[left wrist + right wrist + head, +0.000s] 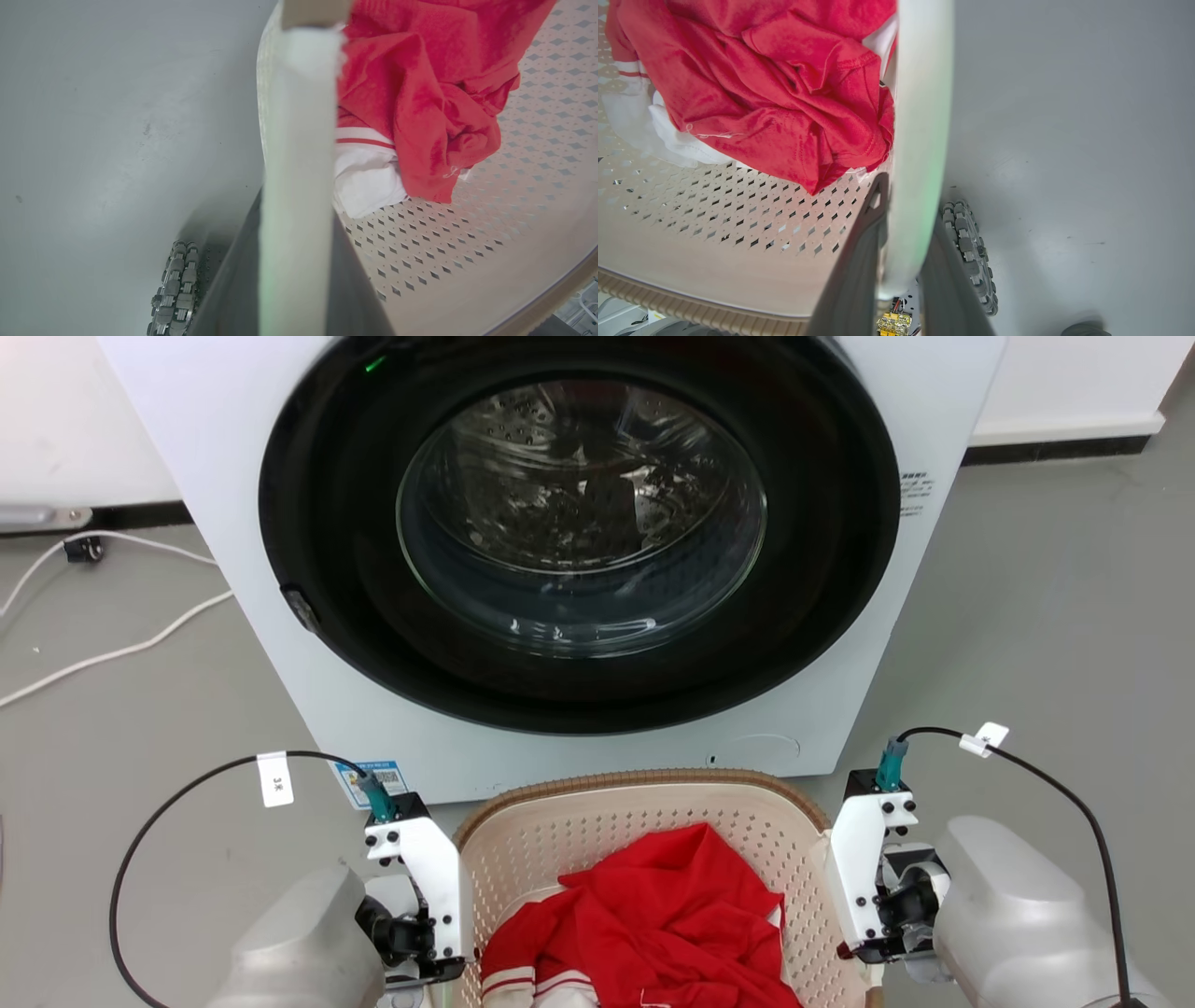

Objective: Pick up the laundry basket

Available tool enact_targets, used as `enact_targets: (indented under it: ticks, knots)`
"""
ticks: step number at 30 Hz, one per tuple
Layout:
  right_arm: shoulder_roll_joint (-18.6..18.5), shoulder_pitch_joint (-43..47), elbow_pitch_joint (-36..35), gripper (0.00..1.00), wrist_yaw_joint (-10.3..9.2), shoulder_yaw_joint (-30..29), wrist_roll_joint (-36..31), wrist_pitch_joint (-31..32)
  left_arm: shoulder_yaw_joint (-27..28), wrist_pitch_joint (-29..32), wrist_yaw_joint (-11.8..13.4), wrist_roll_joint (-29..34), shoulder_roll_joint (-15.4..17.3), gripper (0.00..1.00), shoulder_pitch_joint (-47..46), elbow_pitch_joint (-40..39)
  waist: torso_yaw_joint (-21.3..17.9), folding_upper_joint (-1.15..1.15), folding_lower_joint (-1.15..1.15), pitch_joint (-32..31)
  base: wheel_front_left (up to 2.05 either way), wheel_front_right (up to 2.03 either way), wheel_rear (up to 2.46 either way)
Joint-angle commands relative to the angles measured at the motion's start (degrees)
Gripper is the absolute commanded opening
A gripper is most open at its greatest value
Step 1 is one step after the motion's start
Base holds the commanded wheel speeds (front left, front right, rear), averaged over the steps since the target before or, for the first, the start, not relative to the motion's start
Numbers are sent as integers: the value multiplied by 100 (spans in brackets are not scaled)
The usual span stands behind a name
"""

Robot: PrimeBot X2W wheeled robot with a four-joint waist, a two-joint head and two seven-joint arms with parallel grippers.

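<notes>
The laundry basket (597, 826) sits low in the head view, cream and perforated with a brown rim, just before the washing machine. My left gripper (422, 924) is at its left side and my right gripper (879, 907) at its right. In the left wrist view my left gripper (296, 210) is shut on the white loop handle (299, 116), one dark finger (233, 289) on each side of it. The right gripper (908, 200) is likewise shut on the other white handle (922, 116). Whether the basket (467, 242) touches the floor I cannot tell.
A red garment (653, 915) with white cloth under it lies in the basket. The white washing machine (579, 541) with its round dark door stands close behind. White cables (112, 653) lie on the grey floor at left. A robot wheel (971, 252) is beside the basket.
</notes>
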Motion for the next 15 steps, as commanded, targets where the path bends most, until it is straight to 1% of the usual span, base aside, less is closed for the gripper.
enact_targets:
  ticks: [1, 7, 15]
  knots:
    - [-84, 72, 20, 0, -9, 3, -94, 47, -11, 4, -30, -38, 32, 0, 33, -2, -2, 0, 1, -74, 0, 0, 0]
    - [-32, 198, 22, 0, -8, -114, -189, 159, -38, 50, -30, -97, 22, 0, 148, 20, -6, 0, 1, -206, 0, 0, 0]
    - [44, 276, 20, 0, -7, -285, -333, 186, -74, -2, -30, -159, 14, 0, 184, 15, 18, 0, 1, -214, 0, 0, 0]
